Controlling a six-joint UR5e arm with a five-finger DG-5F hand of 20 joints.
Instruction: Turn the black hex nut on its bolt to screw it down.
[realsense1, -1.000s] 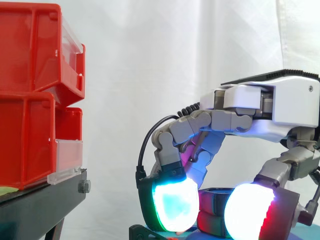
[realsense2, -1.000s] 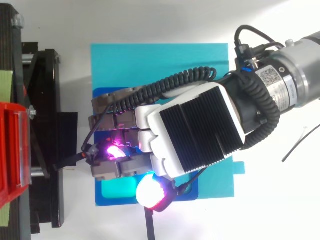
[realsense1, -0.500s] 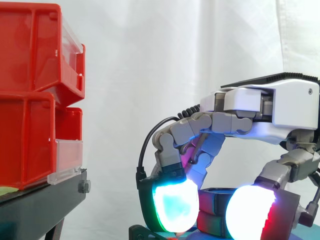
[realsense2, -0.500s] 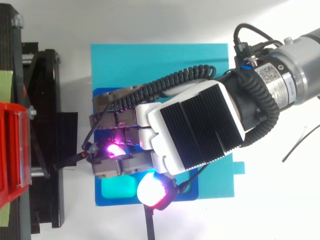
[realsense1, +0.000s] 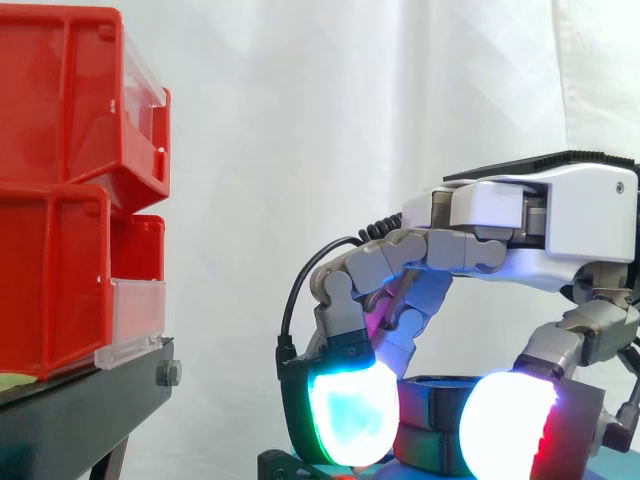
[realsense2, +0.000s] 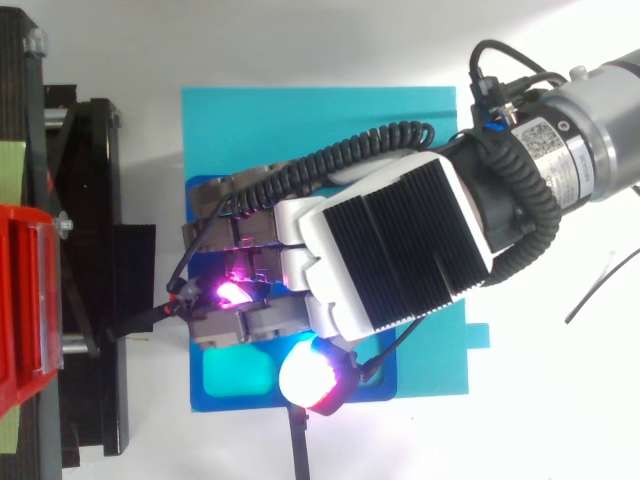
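The robot hand (realsense1: 540, 225) reaches down at the lower right of the side view. Its curled, glowing fingertips (realsense1: 350, 420) are closed narrowly on the black hex nut (realsense1: 430, 405), which sits between them. In the top view it hangs over a cyan sheet (realsense2: 320, 120) on the white worktop (realsense2: 560, 420), right of the red bins (realsense1: 60, 200).

The bins (realsense1: 55, 190) are red with clear fronts, on a black stand (realsense1: 85, 405) before a white curtain (realsense1: 300, 120). The hand (realsense2: 390, 250) is white and grey, its back ribbed black. One pad (realsense1: 350, 420) glows cyan-white edged green, another (realsense1: 505, 425) white edged red. The nut (realsense1: 432, 400) is dark. The sheet (realsense2: 320, 125) is turquoise.
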